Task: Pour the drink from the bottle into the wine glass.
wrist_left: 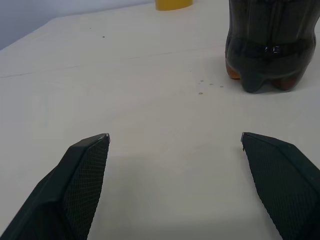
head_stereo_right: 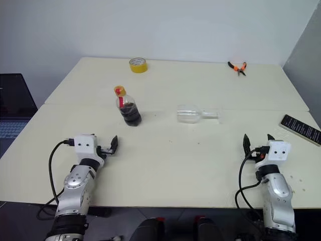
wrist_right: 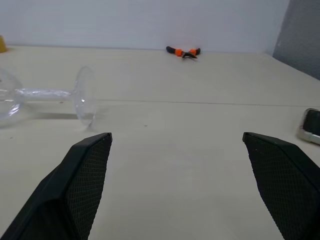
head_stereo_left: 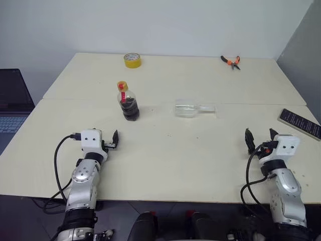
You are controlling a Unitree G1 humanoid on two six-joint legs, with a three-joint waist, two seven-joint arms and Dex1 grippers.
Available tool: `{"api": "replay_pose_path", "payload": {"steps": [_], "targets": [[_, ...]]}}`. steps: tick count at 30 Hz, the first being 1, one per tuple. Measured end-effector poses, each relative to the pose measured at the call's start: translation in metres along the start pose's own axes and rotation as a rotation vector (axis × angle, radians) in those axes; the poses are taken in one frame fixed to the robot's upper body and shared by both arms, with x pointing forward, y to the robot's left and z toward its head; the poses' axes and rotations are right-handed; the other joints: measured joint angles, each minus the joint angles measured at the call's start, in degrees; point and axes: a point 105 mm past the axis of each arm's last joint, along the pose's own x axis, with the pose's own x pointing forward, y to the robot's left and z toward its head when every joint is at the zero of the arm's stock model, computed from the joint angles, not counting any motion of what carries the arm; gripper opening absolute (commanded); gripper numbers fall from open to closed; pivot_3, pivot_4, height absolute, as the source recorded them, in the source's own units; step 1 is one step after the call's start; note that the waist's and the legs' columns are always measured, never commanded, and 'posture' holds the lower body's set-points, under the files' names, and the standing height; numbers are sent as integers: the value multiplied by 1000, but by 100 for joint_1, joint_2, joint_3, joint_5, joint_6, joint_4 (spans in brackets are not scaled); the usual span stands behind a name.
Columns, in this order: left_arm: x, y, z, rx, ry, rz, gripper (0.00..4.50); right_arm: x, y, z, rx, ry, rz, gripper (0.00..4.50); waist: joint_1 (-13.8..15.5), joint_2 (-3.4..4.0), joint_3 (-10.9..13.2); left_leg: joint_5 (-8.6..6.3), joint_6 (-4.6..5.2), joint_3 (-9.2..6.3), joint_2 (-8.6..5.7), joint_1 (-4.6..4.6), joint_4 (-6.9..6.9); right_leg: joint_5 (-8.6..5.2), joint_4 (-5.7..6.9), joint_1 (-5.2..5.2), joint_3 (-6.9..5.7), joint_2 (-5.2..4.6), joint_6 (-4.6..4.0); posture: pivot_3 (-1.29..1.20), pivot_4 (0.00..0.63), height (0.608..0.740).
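Observation:
The bottle (head_stereo_left: 129,103) stands upright left of the table's middle, with a yellow cap and a red neck label. The dark brown drink (head_stereo_left: 131,110) fills its lower belly. To its right the clear wine glass (head_stereo_left: 193,108) lies on its side, foot pointing right. My left gripper (head_stereo_left: 103,135) hovers open near the table's front, short of the bottle (wrist_left: 270,45) and a little to its left, nothing between its fingers. My right gripper (head_stereo_left: 260,134) is open at the front right, and the glass's foot (wrist_right: 83,101) lies ahead to its left.
A yellow tape roll (head_stereo_left: 132,60) sits at the back left and orange-handled pliers (head_stereo_left: 230,61) at the back right. A dark flat remote-like device (head_stereo_left: 300,123) lies near the right edge. A laptop (head_stereo_left: 12,100) stands off the table's left side.

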Motion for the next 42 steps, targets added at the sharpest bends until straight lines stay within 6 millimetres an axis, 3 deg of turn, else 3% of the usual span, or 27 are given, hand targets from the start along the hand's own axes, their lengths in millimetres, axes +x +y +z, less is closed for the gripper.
{"api": "replay_pose_path", "payload": {"steps": [9,14,19,22,27,31,42], "targets": [[0,-8,3,10,-18,-58,4458,-2,13,-4,-26,18,75,4500,0,0,0,0,0,0,0,0,0,0,-1,0,0,0,0,0,150,740],[-5,-20,11,-39,-46,-169,4458,-9,44,14,-46,-15,270,4500,-1,1,1,0,0,-1,1,-1,0,0,-3,0,0,0,0,0,150,740],[-4,-29,21,-40,-58,-196,4458,-26,89,35,-40,14,585,4500,1,1,1,0,0,-7,0,-1,2,0,-6,6,-5,0,0,0,150,740],[0,-34,27,-55,-64,-200,4458,-33,104,40,-40,33,689,4500,5,-3,2,0,0,-10,-1,-2,4,0,-9,7,-9,0,1,0,150,740],[4,-39,31,-31,-60,-216,4458,-39,113,40,-54,81,785,4500,5,-3,2,0,0,-9,-1,-1,3,0,-10,6,-6,1,1,0,150,740],[6,-51,34,1,-59,-275,4458,-38,123,54,-59,44,851,4500,5,-4,3,0,0,-11,0,-2,3,0,-10,7,-9,2,1,0,150,740],[22,-47,41,9,-101,-225,4458,-41,125,51,-54,56,860,4500,8,-6,4,0,0,-10,-2,-3,3,0,-13,6,-8,2,1,0,150,740]]}}
